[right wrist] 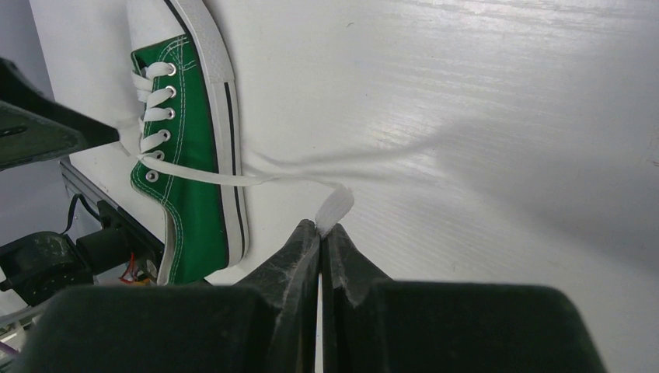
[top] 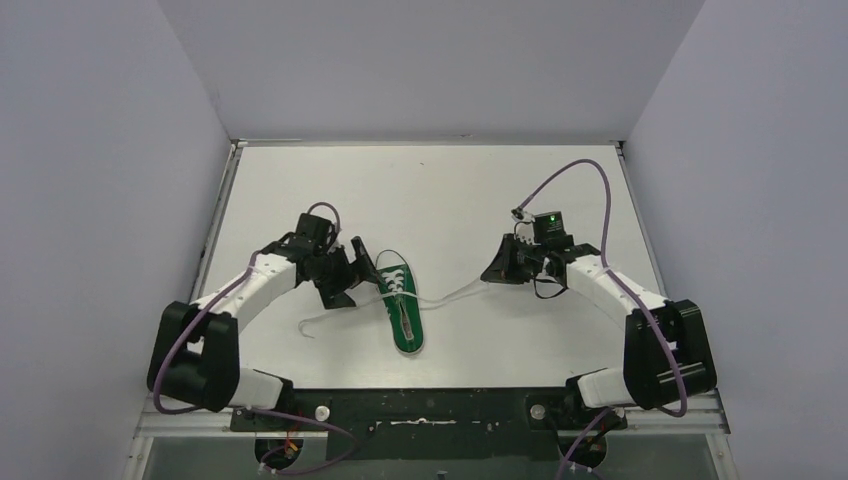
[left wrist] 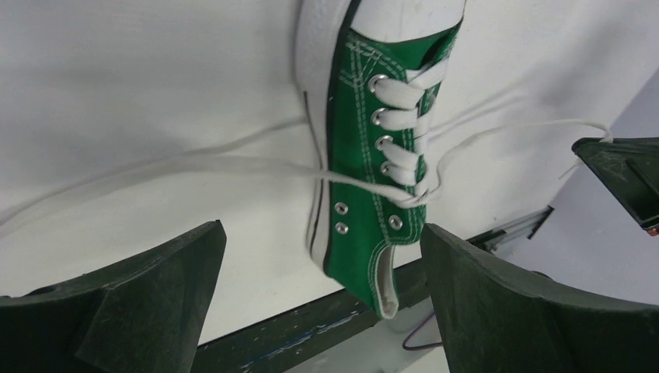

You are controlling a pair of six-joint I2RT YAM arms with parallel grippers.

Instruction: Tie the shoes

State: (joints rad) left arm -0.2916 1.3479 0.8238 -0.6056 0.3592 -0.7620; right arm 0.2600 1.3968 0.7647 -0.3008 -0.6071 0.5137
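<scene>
A long white lace of the small green canvas sneaker is pinched by the right tool, likely for tensioning; the left tool is held wide, ready.

no readable text, labels or numbers

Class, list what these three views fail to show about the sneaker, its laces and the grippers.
- Sneaker toe: cut off by the top edge, left wrist view.
- Lace where the right gripper pinches it: hidden by its shut fingers, right wrist view.
- Lace crossing: too small in the top view to tell if knotted.
</scene>
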